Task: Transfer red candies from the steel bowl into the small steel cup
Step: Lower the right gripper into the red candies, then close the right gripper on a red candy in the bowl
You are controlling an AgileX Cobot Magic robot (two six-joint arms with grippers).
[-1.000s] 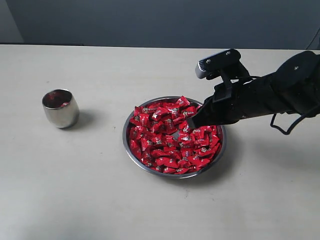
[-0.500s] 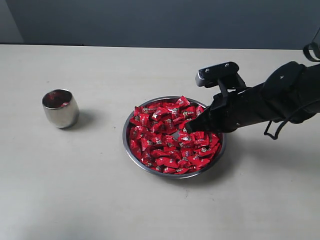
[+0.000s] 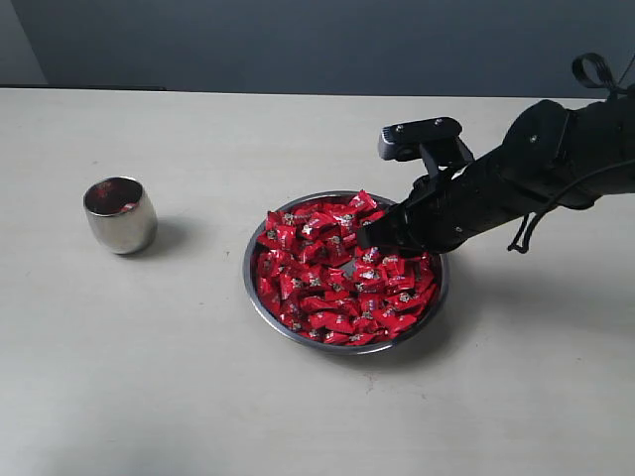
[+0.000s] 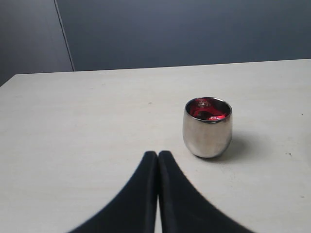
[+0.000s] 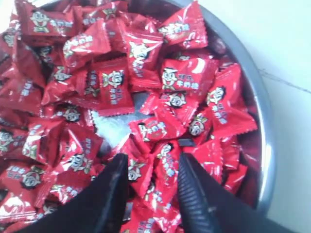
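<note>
The steel bowl (image 3: 260,306) sits mid-table, heaped with red candies (image 3: 317,268). Over its right half my right gripper (image 3: 369,240) is just above the pile. In the right wrist view that gripper (image 5: 151,165) is open, its black fingers (image 5: 192,189) straddling a red candy (image 5: 165,162) with the bowl rim (image 5: 262,145) beside. The small steel cup (image 3: 120,215) stands far left with red showing inside. The left wrist view shows the cup (image 4: 207,127) ahead and the left gripper (image 4: 158,154) shut on nothing. That left gripper is out of the exterior view.
The pale tabletop (image 3: 198,397) runs to a dark back wall (image 3: 298,40). A black cable (image 3: 591,71) loops above the right arm at the far right.
The right arm has lowered a little, its fingertips still over the bowl's right side. Cup and bowl have not moved.
</note>
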